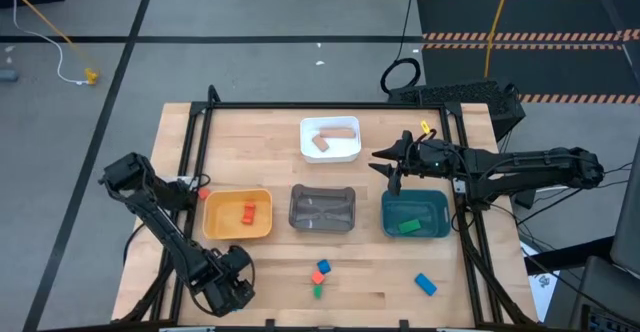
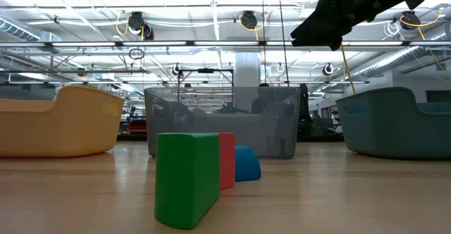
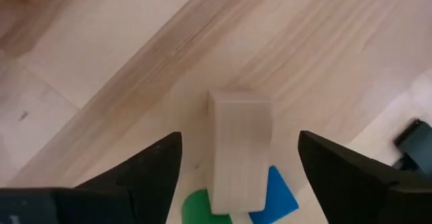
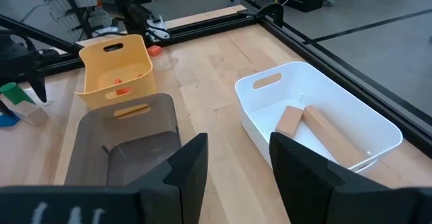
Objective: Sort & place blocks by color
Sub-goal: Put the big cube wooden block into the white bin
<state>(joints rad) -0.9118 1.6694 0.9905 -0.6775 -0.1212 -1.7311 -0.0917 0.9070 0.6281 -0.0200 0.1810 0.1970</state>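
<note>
Four blocks lay sorted: two tan in white tray, red in yellow tray, green in teal tray | left on table: tan block, red-blue-green cluster, blue block | left gripper spread astride tan block, not gripping | right gripper parted, empty, hovering between white and teal trays | roughly halfway, judged.

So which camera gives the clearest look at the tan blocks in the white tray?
The right wrist view: it looks into the white tray and shows two tan blocks lying together. The high view shows them small from above. The low and left wrist views don't show them.
</note>
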